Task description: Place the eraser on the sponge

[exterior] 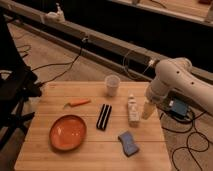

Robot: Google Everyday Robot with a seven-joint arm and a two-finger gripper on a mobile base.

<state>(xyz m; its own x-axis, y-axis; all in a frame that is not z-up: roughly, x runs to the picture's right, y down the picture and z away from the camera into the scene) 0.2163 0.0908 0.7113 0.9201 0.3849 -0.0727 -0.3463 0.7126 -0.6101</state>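
Note:
The eraser (104,117), a small black block with a pale stripe along its length, lies flat near the middle of the wooden table (45,155). The blue sponge (128,142) sits to its lower right, close to the table's front right corner. My gripper (147,110) hangs at the end of the white arm (172,80) over the table's right edge, just right of the white bottle (132,109) and well apart from the eraser and the sponge.
An orange plate (68,132) lies at the front left. A small orange tool (77,103) rests behind the plate. A translucent cup (112,85) stands at the back. Cables run over the floor around the table, and a dark chair (12,85) stands at the left.

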